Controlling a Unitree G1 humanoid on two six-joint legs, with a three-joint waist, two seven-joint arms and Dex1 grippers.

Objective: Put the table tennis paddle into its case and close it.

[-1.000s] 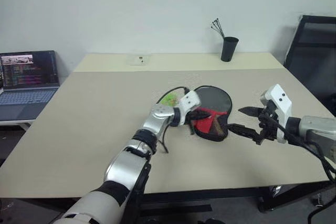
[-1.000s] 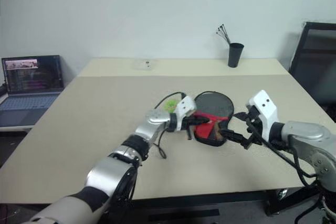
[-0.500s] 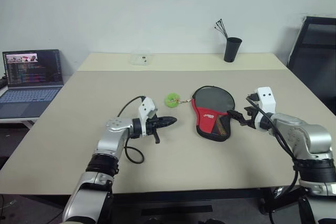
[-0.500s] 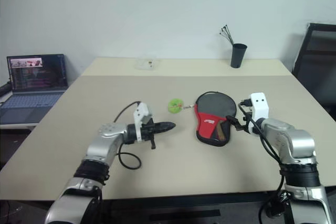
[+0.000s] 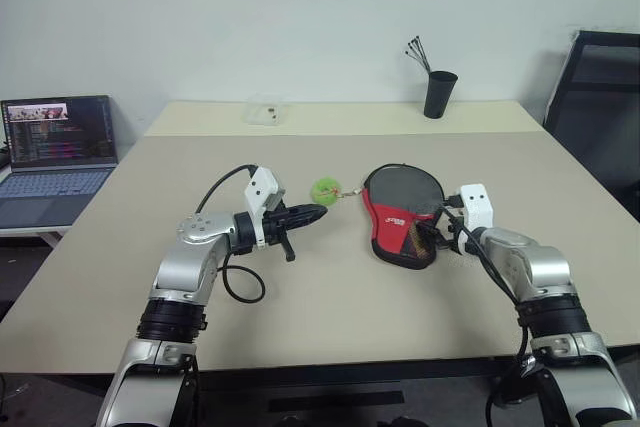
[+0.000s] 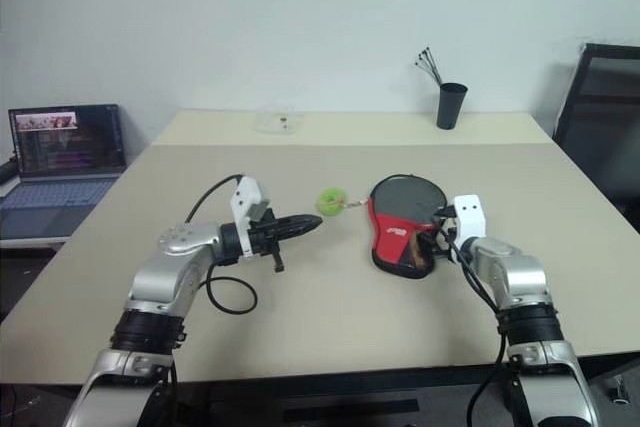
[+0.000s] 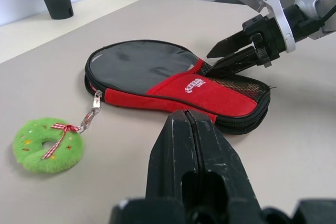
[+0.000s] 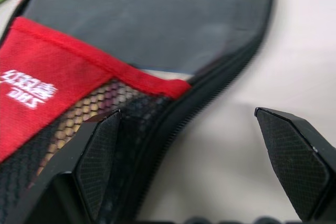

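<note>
Right claw [image 7: 239,56] gaped wide, one finger over the case [image 7: 173,85] edge; left claw [image 5: 305,214] closed, empty.

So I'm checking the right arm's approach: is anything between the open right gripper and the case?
Nothing visible. The right gripper is open at the edge of the case, one finger over its mesh pocket. The green plush charm lies on the far side.
</note>
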